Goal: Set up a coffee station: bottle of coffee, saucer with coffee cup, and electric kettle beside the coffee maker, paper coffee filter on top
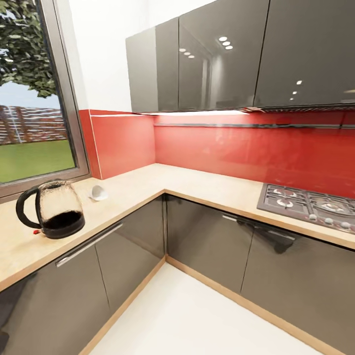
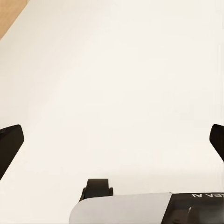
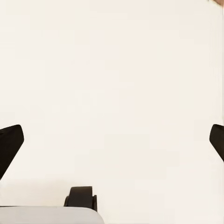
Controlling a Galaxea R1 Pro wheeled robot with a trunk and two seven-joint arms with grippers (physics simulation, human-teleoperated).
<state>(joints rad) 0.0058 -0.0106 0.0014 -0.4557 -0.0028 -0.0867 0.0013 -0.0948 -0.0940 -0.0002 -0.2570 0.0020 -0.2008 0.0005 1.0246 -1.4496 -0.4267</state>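
A glass electric kettle [image 1: 53, 209] with a black handle and base stands on the wooden countertop [image 1: 143, 185] at the left, below the window. Just beyond it a white paper coffee filter [image 1: 98, 193] lies tipped on its side on the same counter. My left gripper [image 2: 112, 144] is open over the pale floor, its dark fingertips [image 2: 10, 142] wide apart and nothing between them. My right gripper [image 3: 112, 144] is open too, above the same pale floor, fingertips [image 3: 10, 142] spread and empty.
The L-shaped counter wraps the corner over grey base cabinets [image 1: 207, 239]. A gas hob [image 1: 310, 204] sits at the right. Grey wall cabinets [image 1: 217, 54] hang above a red backsplash [image 1: 236, 148]. A window [image 1: 29, 98] is at the left. White floor [image 1: 197, 320] lies ahead.
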